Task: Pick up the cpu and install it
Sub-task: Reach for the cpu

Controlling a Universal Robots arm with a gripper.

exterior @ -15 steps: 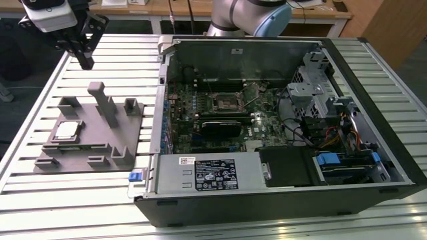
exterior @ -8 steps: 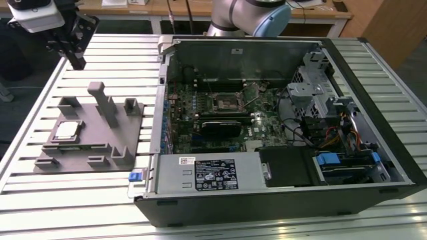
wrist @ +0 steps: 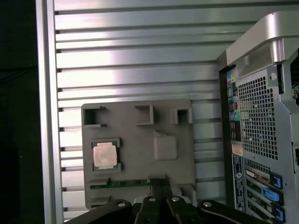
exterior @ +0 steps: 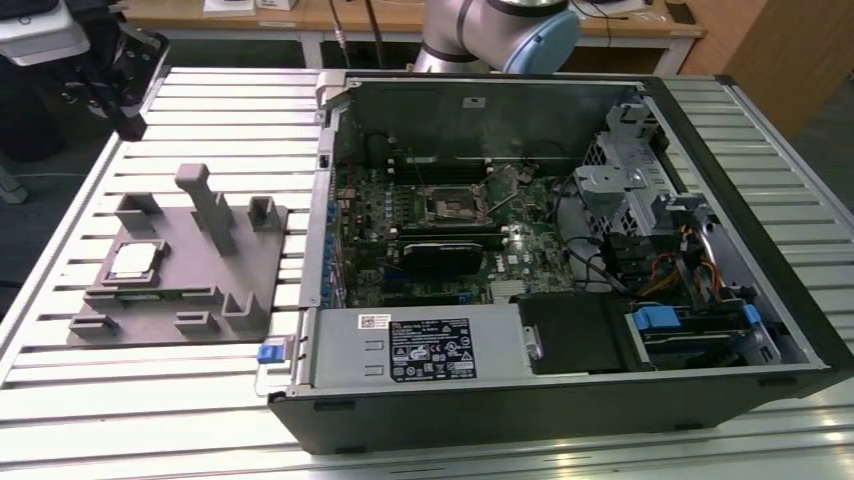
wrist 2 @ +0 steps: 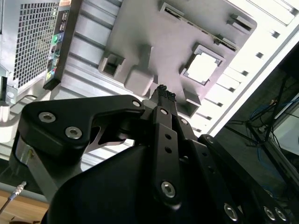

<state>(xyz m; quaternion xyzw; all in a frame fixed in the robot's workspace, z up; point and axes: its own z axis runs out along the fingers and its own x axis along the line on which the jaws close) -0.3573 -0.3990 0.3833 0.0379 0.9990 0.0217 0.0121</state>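
Over on the table, cpu lies flat in a pocket of the grey tray beside the open computer case, pincer clenched empty, apart from it; looks light, stiff, fragile, so I'd take it by opposite edges.

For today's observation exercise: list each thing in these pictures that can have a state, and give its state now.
cpu: seated in its tray pocket, not gripped.
grey tray: flat on the slatted table.
claw: shut, empty, above the tray.
computer case: lying on its side, open.
motherboard socket: looks empty.
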